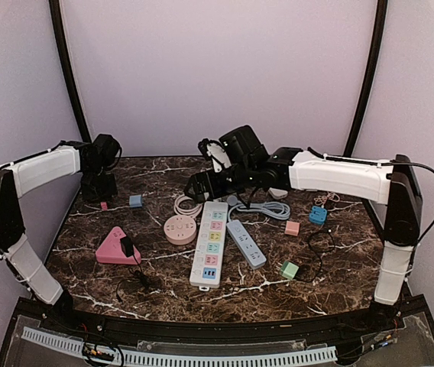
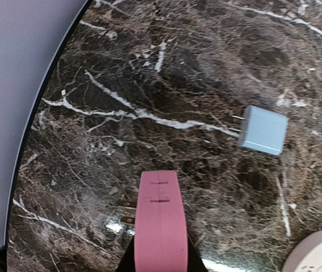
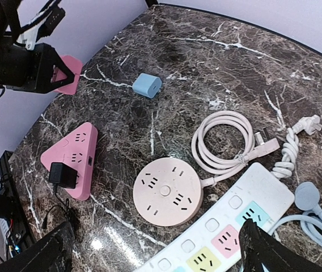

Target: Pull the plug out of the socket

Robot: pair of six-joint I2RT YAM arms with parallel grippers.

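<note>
On the marble table (image 1: 354, 279) the two arms are reaching in from both sides. The right gripper (image 1: 194, 186) is hanging wide open and empty above the far end of the white strip (image 1: 209, 245); in its wrist view the jaws are standing far apart. The left gripper (image 1: 98, 189) is holding a pink adapter (image 2: 160, 221) firmly, with the prongs showing at its side, so this hand is not free. The pink socket (image 3: 73, 156) is lying flat on the left part of the table, and the black plug (image 3: 63, 174) is sitting in its top face, its cable trailing toward the near edge. From the right gripper the plug is lying to the left and nearer the bases. The left gripper is probably closer, but it is occupied. The plug seems to be standing upward out of the socket, so the pull is probably asking for a straight lift.
</note>
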